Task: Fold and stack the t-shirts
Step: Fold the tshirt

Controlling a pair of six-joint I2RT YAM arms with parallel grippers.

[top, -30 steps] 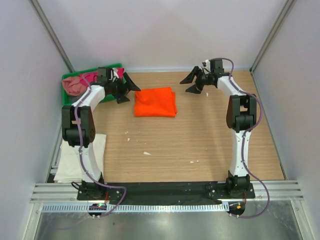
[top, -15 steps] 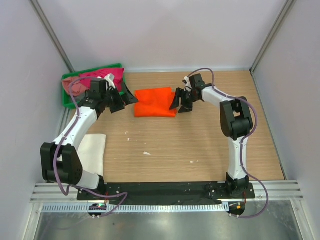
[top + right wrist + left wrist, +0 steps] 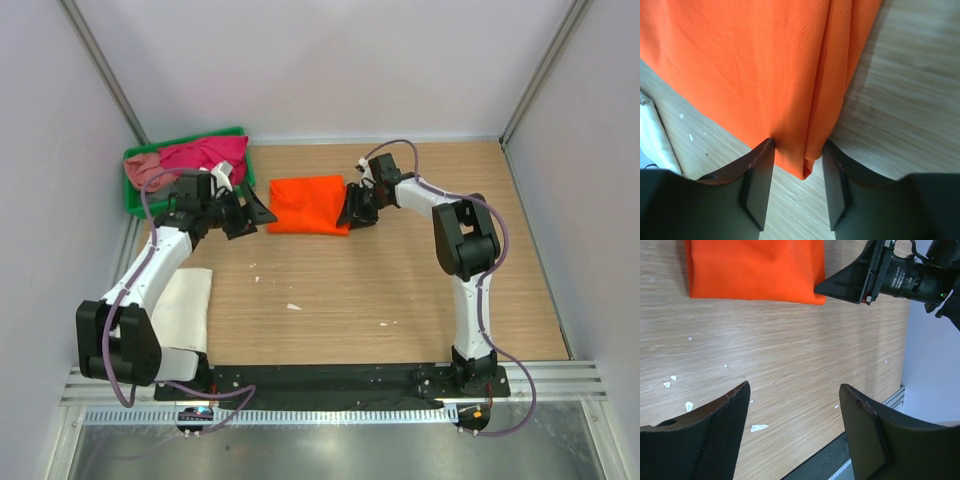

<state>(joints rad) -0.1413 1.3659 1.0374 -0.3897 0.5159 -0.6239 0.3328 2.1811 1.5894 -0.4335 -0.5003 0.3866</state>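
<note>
The folded bright orange t-shirt lies flat at the back middle of the table. My right gripper is at its right front corner. In the right wrist view the fingers stand open on either side of that corner of the orange cloth, not pinched on it. My left gripper is open and empty just left of the shirt, high over the bare wood. The left wrist view shows the orange shirt ahead. A folded white t-shirt lies at the front left. Magenta and dusty pink shirts sit in the tray.
The green plastic tray stands at the back left corner against the wall. Small white scraps dot the wood. Metal frame rails run along the near edge. Grey walls close in the left, back and right.
The left gripper moved from the tray up and toward the front to the orange shirt's left edge. The right gripper swung from the back to the shirt's right front corner and now straddles it.
</note>
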